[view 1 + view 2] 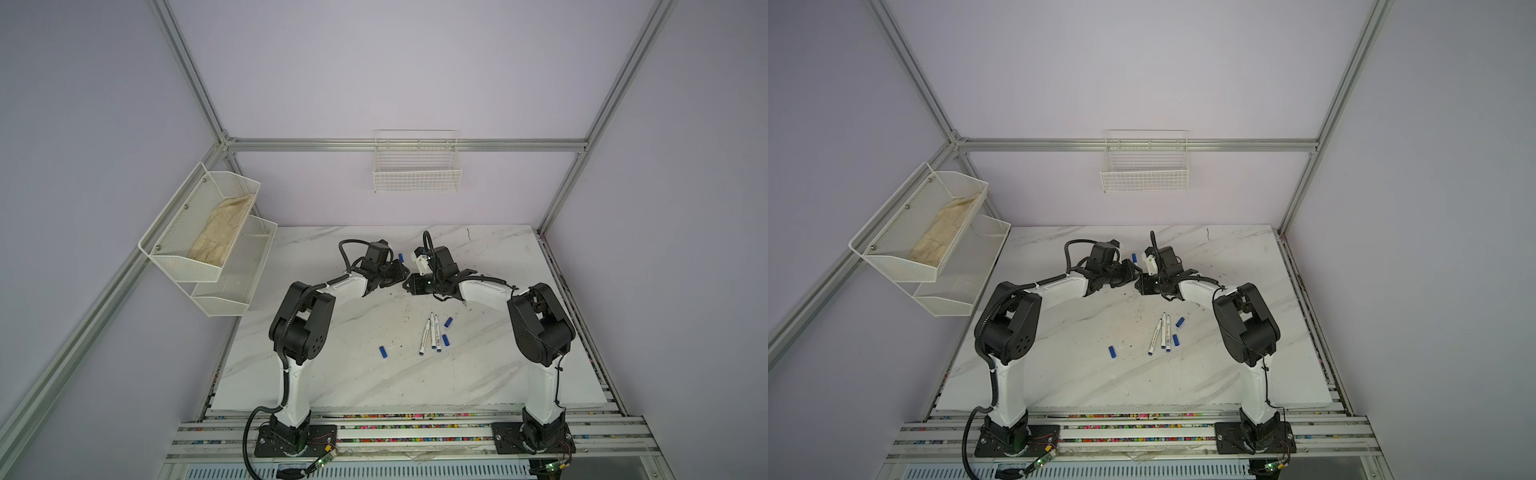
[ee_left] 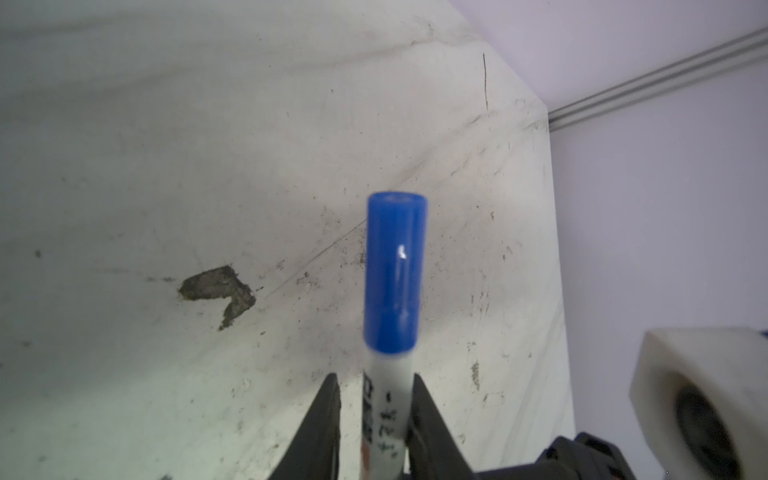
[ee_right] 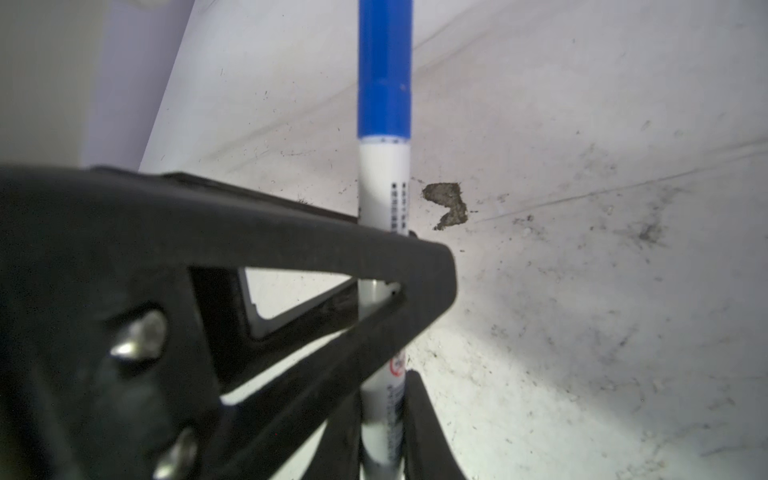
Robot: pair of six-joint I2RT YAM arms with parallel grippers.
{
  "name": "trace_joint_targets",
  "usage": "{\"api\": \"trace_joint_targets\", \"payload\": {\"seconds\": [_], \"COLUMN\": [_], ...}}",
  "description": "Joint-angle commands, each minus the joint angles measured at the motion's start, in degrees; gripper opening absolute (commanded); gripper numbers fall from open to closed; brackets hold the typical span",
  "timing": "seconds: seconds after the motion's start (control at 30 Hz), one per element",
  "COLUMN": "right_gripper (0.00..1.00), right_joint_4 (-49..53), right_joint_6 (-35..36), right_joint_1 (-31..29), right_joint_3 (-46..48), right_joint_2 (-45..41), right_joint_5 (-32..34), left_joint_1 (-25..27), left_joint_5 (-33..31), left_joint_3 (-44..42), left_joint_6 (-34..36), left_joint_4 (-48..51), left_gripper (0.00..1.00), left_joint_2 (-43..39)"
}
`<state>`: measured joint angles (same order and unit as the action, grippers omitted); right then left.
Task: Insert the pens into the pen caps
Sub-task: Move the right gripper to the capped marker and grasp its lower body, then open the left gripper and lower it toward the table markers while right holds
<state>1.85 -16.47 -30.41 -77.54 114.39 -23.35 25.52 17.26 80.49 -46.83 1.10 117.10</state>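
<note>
A white pen (image 2: pixel 386 399) wearing a blue cap (image 2: pixel 395 270) stands between both grippers over the far middle of the table. My right gripper (image 3: pixel 384 386) is shut on its barrel (image 3: pixel 384 183). My left gripper (image 2: pixel 376 380) is open around the same barrel: one finger touches it, the other stands off with a gap. In both top views the capped end (image 1: pixel 401 257) (image 1: pixel 1134 258) pokes out between the left gripper (image 1: pixel 399 272) and right gripper (image 1: pixel 409 284). Three uncapped pens (image 1: pixel 432 332) (image 1: pixel 1163 332) lie side by side mid-table, with loose caps beside them (image 1: pixel 448 322) (image 1: pixel 446 340) and another farther left (image 1: pixel 383 352).
A chipped grey patch (image 2: pixel 216 291) marks the marble under the grippers. A white wire basket (image 1: pixel 417 174) hangs on the back wall. A mesh shelf (image 1: pixel 208 232) holding a cloth hangs at the left. The right wrist's white camera housing (image 2: pixel 698 399) sits close to the left gripper.
</note>
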Motion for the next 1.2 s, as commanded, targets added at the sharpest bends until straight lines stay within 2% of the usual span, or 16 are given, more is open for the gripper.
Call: {"api": "trace_joint_targets", "payload": {"seconds": [0.0, 0.2, 0.4, 0.57, 0.73, 0.93, 1.17], "right_gripper": [0.05, 0.04, 0.03, 0.04, 0.05, 0.06, 0.08], "right_joint_4": [-1.4, -1.3, 1.7, 10.7, 16.5, 17.9, 17.8], "right_joint_6": [-1.1, -3.7, -7.4, -3.6, -1.3, -0.2, 0.4], "right_joint_1": [0.5, 2.1, 4.9, 5.3, 5.4, 5.4, 5.5], "right_joint_3": [1.2, 1.9, 2.3, -2.6, -7.2, -9.6, -10.0], "right_joint_2": [-2.5, -2.8, -2.8, 0.8, 4.5, 7.6, 9.4], "right_joint_5": [1.8, 4.9, 11.3, 19.0, 24.2, 24.1, 24.3], "left_joint_1": [0.3, 0.2, 0.1, 0.8, 3.3, 6.6, 10.6], "left_joint_5": [3.1, 5.8, 3.3, -4.4, -10.3, -9.7, -4.3], "left_joint_3": [-3.3, -9.8, -17.2, -19.0, -21.1, -21.0, -20.4], "left_joint_6": [0.5, 3.7, 11.3, 17.8, 20.5, 24.9, 32.9], "left_joint_4": [-4.8, -10.7, -10.9, -1.7, 1.6, 4.6, 9.5], "left_gripper": [0.41, 0.54, 0.58, 0.59, 0.59, 0.59, 0.64], "left_joint_2": [-4.2, -8.9, -16.8, -19.6, -20.7, -20.5, -20.9]}}
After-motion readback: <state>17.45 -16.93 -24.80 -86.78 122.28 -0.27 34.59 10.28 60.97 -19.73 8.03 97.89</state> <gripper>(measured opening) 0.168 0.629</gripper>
